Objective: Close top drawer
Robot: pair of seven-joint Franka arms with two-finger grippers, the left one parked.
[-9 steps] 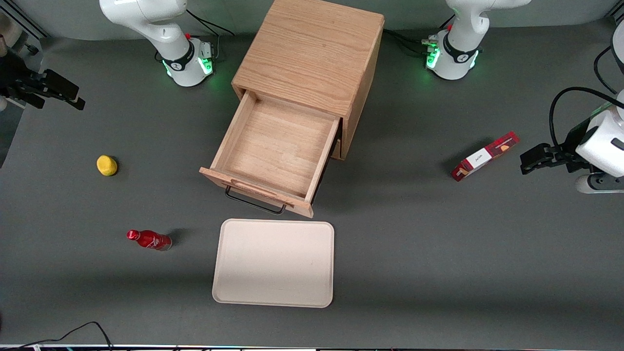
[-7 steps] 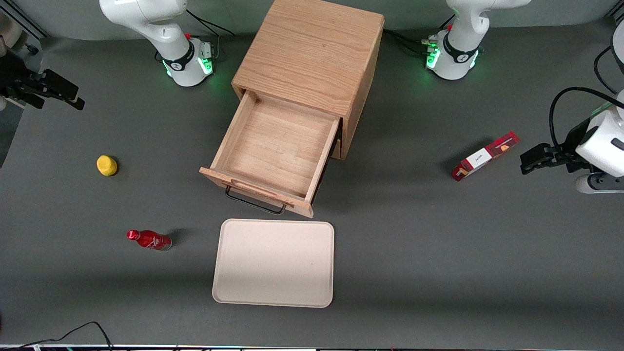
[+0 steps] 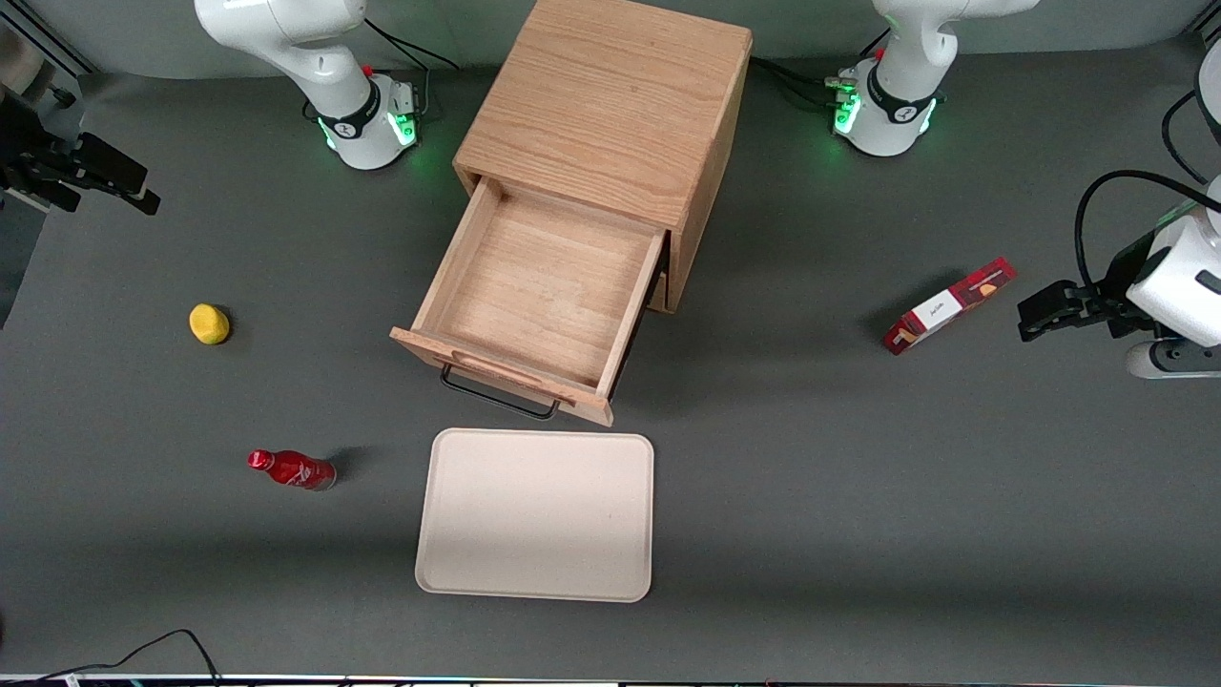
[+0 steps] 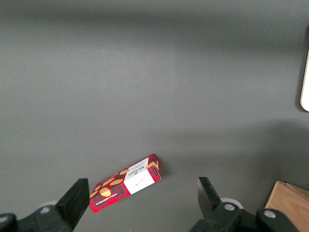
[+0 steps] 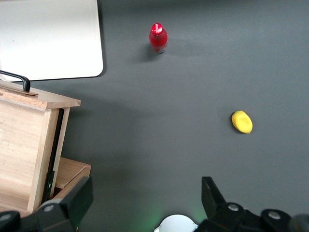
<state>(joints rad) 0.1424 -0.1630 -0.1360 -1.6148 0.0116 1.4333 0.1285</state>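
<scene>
The oak cabinet (image 3: 610,105) stands at the middle of the table. Its top drawer (image 3: 544,286) is pulled far out and is empty, with the black wire handle (image 3: 498,399) on its front facing the front camera. My right gripper (image 3: 110,191) hangs at the working arm's end of the table, far off sideways from the cabinet and touching nothing. In the right wrist view the gripper (image 5: 145,198) is open and empty above bare table, with the drawer's side (image 5: 24,140) and handle (image 5: 14,79) beside it.
A cream tray (image 3: 536,515) lies in front of the drawer. A yellow lemon (image 3: 209,323) and a red bottle (image 3: 291,469) lie between my gripper and the cabinet. A red box (image 3: 947,305) lies toward the parked arm's end.
My right gripper has barely moved. The drawer and the other objects have not moved.
</scene>
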